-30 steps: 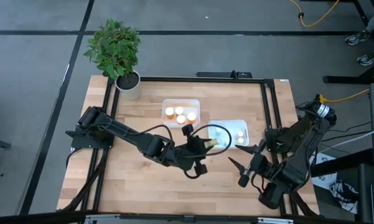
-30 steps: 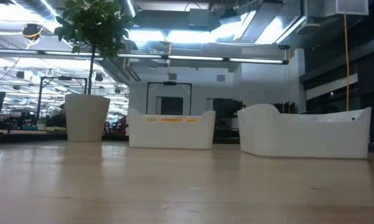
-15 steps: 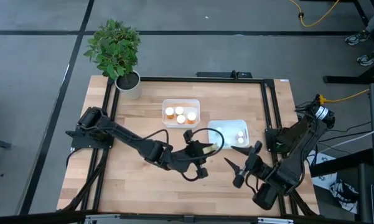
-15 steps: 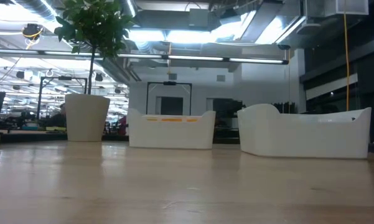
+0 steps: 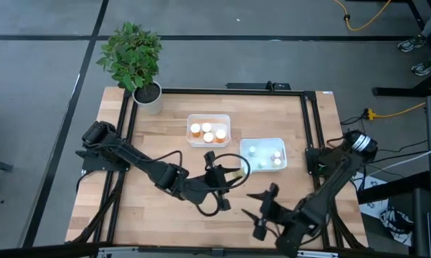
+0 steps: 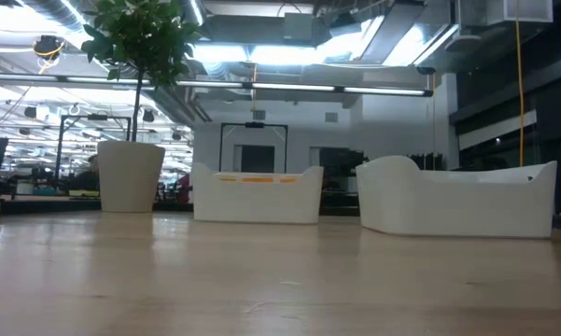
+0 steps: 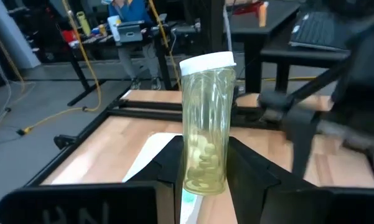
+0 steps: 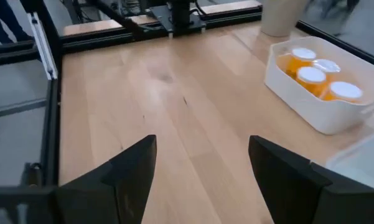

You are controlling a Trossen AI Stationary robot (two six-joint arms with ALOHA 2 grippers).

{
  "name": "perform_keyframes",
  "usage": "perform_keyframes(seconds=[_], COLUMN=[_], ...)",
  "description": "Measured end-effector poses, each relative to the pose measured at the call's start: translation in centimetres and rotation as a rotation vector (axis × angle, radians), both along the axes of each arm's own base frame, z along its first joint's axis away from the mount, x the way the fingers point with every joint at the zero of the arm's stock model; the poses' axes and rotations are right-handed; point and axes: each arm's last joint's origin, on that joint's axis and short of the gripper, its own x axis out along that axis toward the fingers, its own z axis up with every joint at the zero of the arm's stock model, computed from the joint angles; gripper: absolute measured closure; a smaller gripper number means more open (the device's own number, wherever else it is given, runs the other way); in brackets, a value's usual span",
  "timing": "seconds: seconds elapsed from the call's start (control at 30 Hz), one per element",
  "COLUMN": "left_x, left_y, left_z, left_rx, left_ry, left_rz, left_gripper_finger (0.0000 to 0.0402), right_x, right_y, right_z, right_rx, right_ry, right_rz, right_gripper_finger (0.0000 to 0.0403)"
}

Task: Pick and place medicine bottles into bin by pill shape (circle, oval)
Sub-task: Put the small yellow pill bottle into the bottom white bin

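The left claw (image 5: 226, 175) is gripping a pale yellow clear-plastic medicine bottle with a white cap (image 7: 205, 124), pulling it back from the white bin of pastel bottles (image 5: 263, 153) toward the bench's middle. The right claw (image 5: 262, 208), fingers spread and empty, is swinging away toward the front edge.

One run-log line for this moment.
left gripper: shut on pale yellow white-capped bottle | right gripper: open, empty | orange bottles in white bin

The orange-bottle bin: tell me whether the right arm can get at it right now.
Probably not. The right gripper is open and empty, but the left gripper, holding a yellow bottle, sits between it and the bin.
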Motion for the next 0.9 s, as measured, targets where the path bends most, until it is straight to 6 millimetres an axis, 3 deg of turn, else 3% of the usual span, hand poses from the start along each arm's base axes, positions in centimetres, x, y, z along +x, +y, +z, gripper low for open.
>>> perform_keyframes(seconds=[0.27,0.4,0.5,0.63,0.8,0.9], left_x=[-2.7,-3.7,-4.1,-4.6,-4.7,-4.6], left_y=[-1.1,-1.7,-2.3,-2.9,-2.8,-2.5], left_z=[1.6,2.4,2.3,2.4,2.2,2.1], left_rx=[0.037,0.047,0.056,0.059,0.060,0.057], left_ry=[0.027,0.009,0.014,0.001,0.006,0.011], left_rz=[0.012,0.034,0.032,0.059,0.087,0.106], left_gripper_finger=[0.0321,0.0321,0.0321,0.0321,0.0321,0.0321], right_x=[3.9,6.0,6.2,3.8,-1.8,-4.9], right_y=[-0.3,-1.5,-3.2,-5.6,-7.7,-8.6], right_z=[-1.9,-1.2,0.3,3.1,7.0,6.7], right_rx=[-0.064,-0.142,-0.202,-0.271,-0.350,-0.338], right_ry=[0.031,0.099,0.138,0.181,0.124,0.040], right_rz=[0.042,0.211,0.253,0.167,0.025,-0.035], right_gripper_finger=[0.0147,0.0147,0.0147,0.0147,0.0147,0.0147])
